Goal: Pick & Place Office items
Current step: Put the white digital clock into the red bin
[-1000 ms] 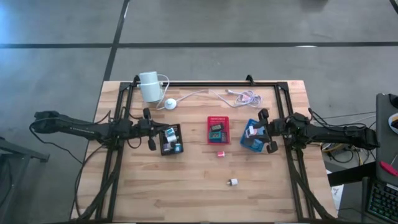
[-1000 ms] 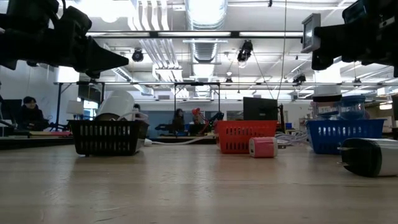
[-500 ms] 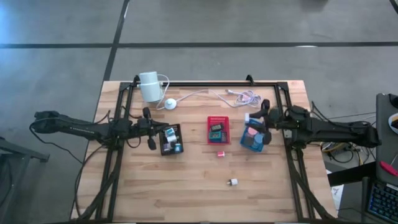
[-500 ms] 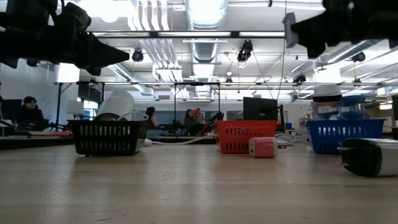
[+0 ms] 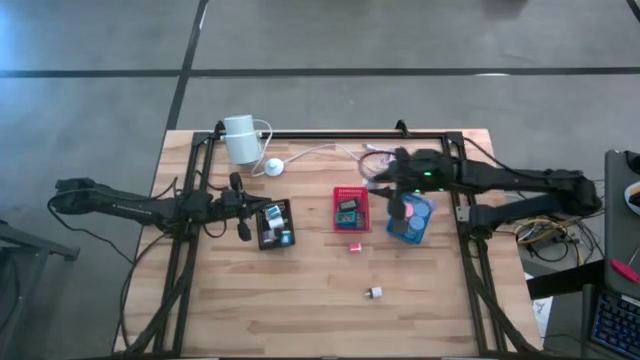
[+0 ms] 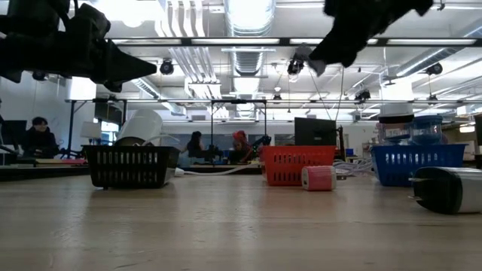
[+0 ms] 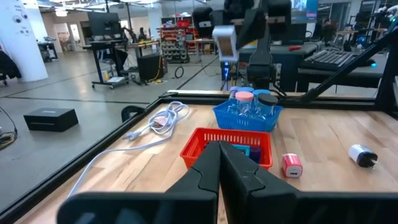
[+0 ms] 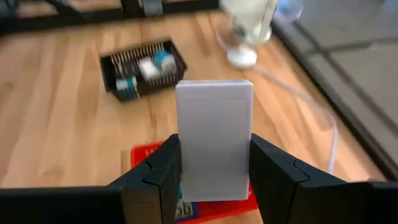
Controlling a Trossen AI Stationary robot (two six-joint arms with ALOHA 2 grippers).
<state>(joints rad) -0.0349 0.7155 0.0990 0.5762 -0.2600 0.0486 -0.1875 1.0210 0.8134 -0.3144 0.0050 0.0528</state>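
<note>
Wooden table point(image 5: 300, 300) carries my three trays: black tray point(image 5: 274, 225), red tray point(image 5: 351, 209), blue tray point(image 5: 411, 219). I see my right gripper point(image 8: 214, 171) raised between red and blue, clamped on a white block point(image 8: 214, 146). Left gripper point(image 7: 219, 163) hovers beside the black tray, fingers pressed together. A pink block point(image 5: 355, 247) lies near the red tray.

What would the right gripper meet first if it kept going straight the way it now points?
Probably the red tray. The right gripper, shut on a white block, points toward the table's left side; the red tray lies just ahead and below, the black tray farther on. Depth is unclear, so it may pass above the red tray.
</note>
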